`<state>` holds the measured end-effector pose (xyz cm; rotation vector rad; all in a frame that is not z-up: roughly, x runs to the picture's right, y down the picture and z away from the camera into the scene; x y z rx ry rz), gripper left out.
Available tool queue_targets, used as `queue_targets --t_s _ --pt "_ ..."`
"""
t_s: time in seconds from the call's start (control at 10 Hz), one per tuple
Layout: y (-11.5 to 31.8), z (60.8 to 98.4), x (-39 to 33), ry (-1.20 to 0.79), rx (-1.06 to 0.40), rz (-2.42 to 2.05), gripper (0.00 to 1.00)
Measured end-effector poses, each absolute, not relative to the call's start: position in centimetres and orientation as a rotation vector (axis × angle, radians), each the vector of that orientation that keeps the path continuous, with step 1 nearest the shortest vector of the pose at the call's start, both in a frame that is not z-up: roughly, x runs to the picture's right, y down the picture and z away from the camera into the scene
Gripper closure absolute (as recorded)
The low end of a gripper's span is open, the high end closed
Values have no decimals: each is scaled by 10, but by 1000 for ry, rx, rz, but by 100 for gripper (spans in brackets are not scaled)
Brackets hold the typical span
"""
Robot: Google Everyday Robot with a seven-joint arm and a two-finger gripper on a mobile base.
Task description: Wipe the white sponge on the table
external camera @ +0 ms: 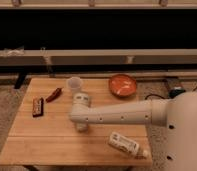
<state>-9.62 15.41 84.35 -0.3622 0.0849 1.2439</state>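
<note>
The light wooden table fills the middle of the camera view. My white arm reaches in from the right, and its wrist hangs over the table's centre. The gripper points down at the tabletop just in front of a clear cup. The white sponge does not show; the arm and gripper hide the spot beneath them.
A dark brown bar and a red chili pepper lie at the left. An orange bowl stands at the back right. A white labelled bottle lies near the front right edge. A dark wall with shelf rails runs behind.
</note>
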Motion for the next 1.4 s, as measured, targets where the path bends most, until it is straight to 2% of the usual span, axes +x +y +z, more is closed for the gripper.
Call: queue_targets --t_s 0.2,0.5,0.7,1.0,1.4 --pt "137 858 -88 107 -336 1261 100" --pt "120 879 -115 119 -327 1248 100" --pt "117 885 -140 107 -336 1219 95" --pt "126 856 -161 84 -347 1111 65" --pt "137 814 -143 128 -361 975 25"
